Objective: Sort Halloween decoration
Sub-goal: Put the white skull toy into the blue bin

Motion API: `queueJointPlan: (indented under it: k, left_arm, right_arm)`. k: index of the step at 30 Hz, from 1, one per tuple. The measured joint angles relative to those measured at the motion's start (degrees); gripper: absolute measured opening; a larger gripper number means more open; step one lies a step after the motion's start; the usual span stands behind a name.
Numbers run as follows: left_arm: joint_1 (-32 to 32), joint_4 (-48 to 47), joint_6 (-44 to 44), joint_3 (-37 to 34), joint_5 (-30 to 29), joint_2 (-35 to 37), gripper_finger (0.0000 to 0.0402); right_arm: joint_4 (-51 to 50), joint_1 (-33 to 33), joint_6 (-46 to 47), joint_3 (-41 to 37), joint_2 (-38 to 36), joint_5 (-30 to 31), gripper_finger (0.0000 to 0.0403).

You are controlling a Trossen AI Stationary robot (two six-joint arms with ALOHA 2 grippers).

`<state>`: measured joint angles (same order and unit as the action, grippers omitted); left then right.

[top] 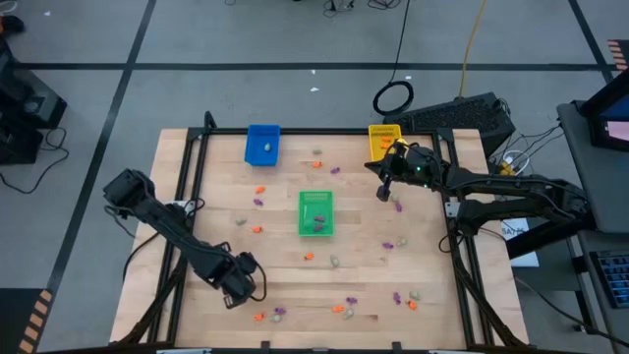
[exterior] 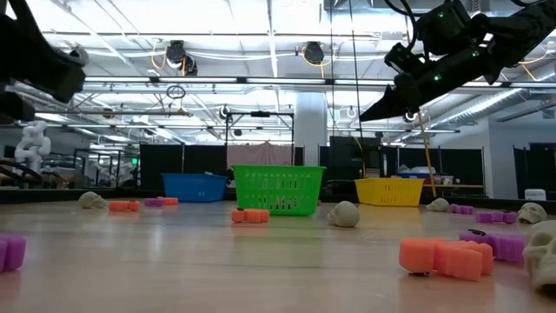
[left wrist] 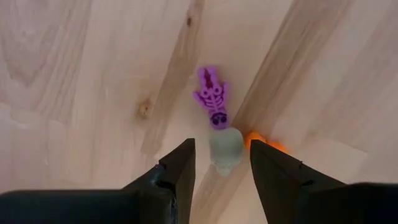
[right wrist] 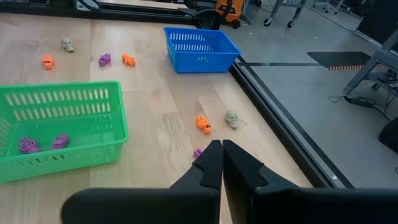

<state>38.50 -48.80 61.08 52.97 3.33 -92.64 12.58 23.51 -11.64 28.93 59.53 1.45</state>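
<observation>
Left gripper [left wrist: 219, 163] was held open over a pale skull trinket [left wrist: 225, 148] at the table's near-left, a purple skeleton [left wrist: 212, 99] just beyond. Pick step judged underway: descent and closure needed next. Right gripper [right wrist: 221, 160] was clenched empty, raised near the yellow tray [top: 383, 139].

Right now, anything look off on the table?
Nothing damaged or tipped. The blue plastic tray, green plastic tray and yellow plastic tray sit upright. Small orange, purple and pale trinkets lie scattered unsorted across the wooden table, as expected mid-sort.
</observation>
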Motion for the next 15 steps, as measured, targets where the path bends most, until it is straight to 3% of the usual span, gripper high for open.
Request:
queueJointPlan:
  k: [15]
  left_arm:
    - [0.0, 5.5, 0.1, -4.9, 0.7, -0.4, 0.0137]
  right_arm:
    - [1.0, 0.0, 0.0, 0.0, 0.0, 0.0, 0.0]
